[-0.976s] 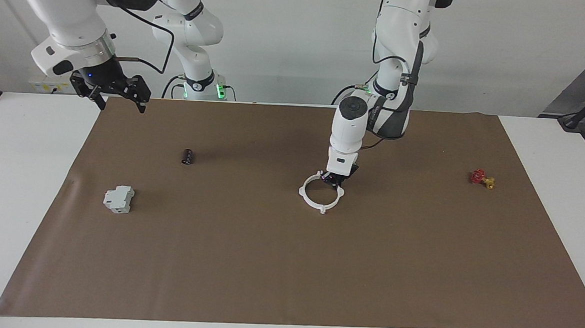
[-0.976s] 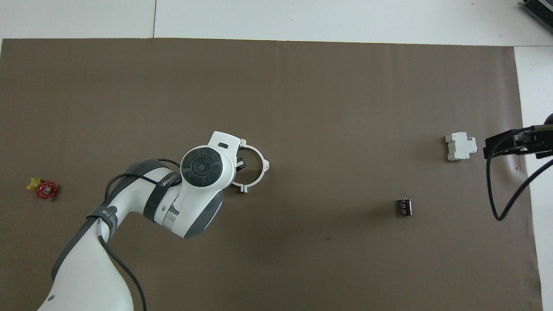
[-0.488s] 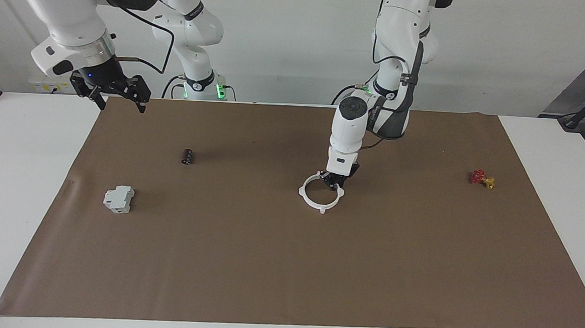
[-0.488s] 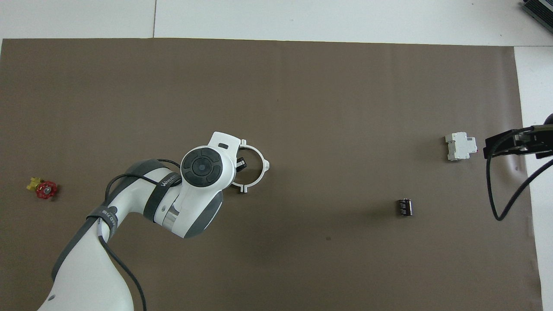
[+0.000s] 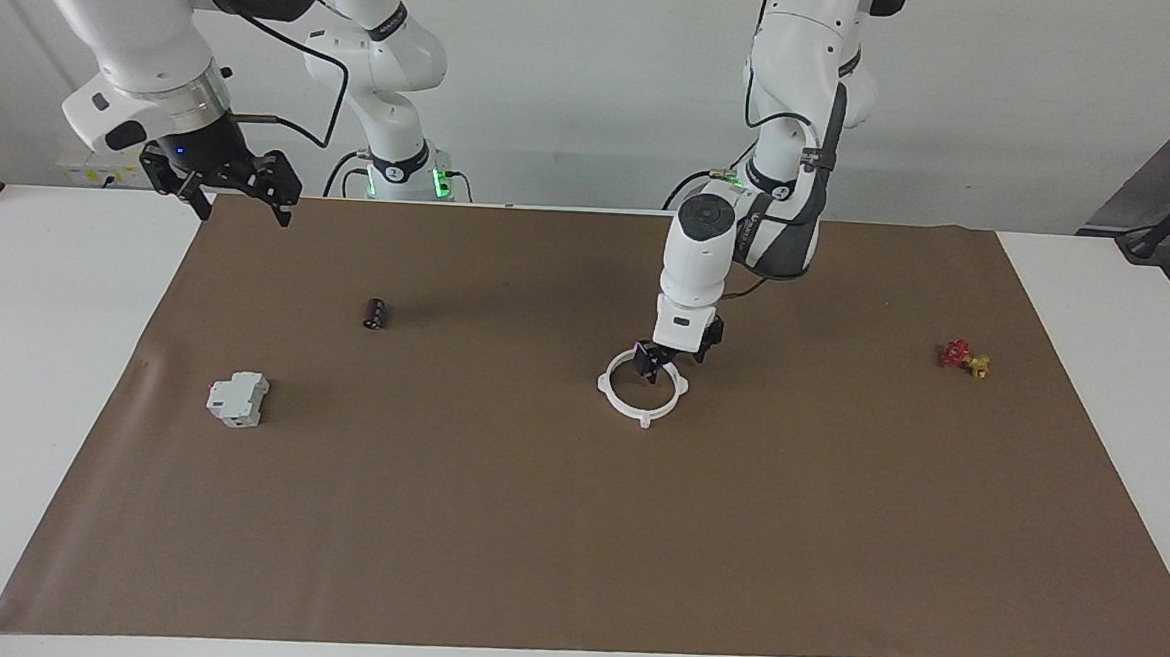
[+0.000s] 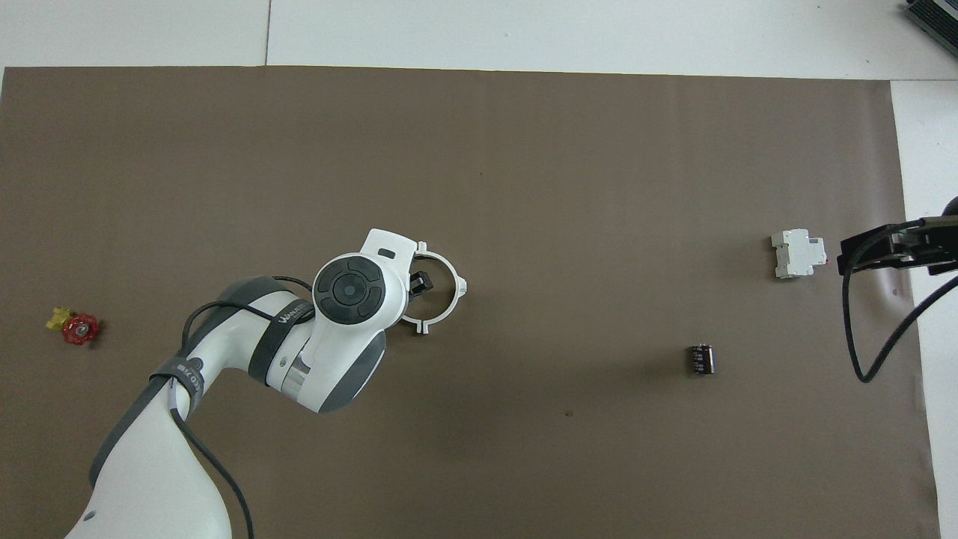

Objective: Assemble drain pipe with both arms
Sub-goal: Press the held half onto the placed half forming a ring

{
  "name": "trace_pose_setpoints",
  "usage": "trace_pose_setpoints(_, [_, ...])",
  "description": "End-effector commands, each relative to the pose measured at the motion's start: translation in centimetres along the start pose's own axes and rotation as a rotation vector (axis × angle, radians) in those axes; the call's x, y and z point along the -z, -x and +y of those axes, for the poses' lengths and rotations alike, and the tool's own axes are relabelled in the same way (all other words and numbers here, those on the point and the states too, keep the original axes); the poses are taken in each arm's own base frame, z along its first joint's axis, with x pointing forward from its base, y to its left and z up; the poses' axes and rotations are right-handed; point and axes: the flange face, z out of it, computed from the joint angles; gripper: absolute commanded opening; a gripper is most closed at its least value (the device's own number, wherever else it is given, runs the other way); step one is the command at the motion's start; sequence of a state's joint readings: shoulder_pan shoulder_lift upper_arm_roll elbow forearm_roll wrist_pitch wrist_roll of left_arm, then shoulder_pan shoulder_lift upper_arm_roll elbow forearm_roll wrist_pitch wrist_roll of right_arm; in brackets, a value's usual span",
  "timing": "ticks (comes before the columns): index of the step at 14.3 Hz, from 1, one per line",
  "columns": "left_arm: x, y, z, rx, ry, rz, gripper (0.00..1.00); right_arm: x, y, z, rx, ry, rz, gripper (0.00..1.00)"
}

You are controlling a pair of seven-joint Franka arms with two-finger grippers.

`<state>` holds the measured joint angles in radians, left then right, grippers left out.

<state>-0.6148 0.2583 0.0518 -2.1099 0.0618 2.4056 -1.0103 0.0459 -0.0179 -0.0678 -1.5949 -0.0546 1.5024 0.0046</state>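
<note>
A: Facing view first. Where is the drain pipe [image 5: 643, 391]?

B: It lies flat on the brown mat [image 5: 575, 528] as 1 closed white ring, about mid-table, a little toward the left arm's end. The left gripper [image 5: 677, 358] is down at the part of the ring nearest the robots. Its 2 fingers are spread apart: one finger [image 5: 648, 362] hangs inside the ring, the other sits outside it, with the rim between them and not pinched.

A: And the right gripper [image 5: 241, 195]?

B: Raised over the mat's edge at the right arm's end, fingers parted, holding nothing. That arm waits.

A: Overhead view?

B: The left wrist covers the near part of the ring [image 6: 447, 288]. 1 black fingertip [image 6: 423, 281] shows inside the hoop, just off the rim. The right gripper [image 6: 872, 251] shows at the frame's edge beside the grey-white block [image 6: 797, 253]. A small black cylinder [image 6: 700, 358] lies nearer the robots than the block, and a red-and-yellow valve [image 6: 75, 326] lies at the left arm's end.
</note>
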Motion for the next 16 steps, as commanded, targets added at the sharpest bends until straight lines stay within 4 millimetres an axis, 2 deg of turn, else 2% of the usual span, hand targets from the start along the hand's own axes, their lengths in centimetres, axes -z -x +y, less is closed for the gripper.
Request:
trace_pose_setpoints(1, [0.6,0.2,-0.7,-0.023,0.010,0.014,1.00,0.1,0.7,0.2,0.023,-0.020,0.015,1.00])
trace_pose_setpoints(6, [1.3,-0.4,-0.9,-0.033,0.006,0.016,1.00,0.1,0.6,0.2,0.023,-0.020,0.016,1.00])
trace_pose_setpoints(8, [3.8,-1.4,-1.5,-0.061,-0.004,0.012,1.00,0.1,0.6,0.2,0.023,-0.020,0.016,1.00])
trace_pose_setpoints(12, [11.0,-6.3,-3.7,-0.175,-0.086,-0.053,1.00,0.1,0.6,0.2,0.023,-0.021,0.016,1.00])
trace_pose_setpoints(16, [18.1,-12.3,-8.8,-0.278,-0.113,-0.108,1.00,0.1,0.6,0.2,0.023,-0.020,0.016,1.00])
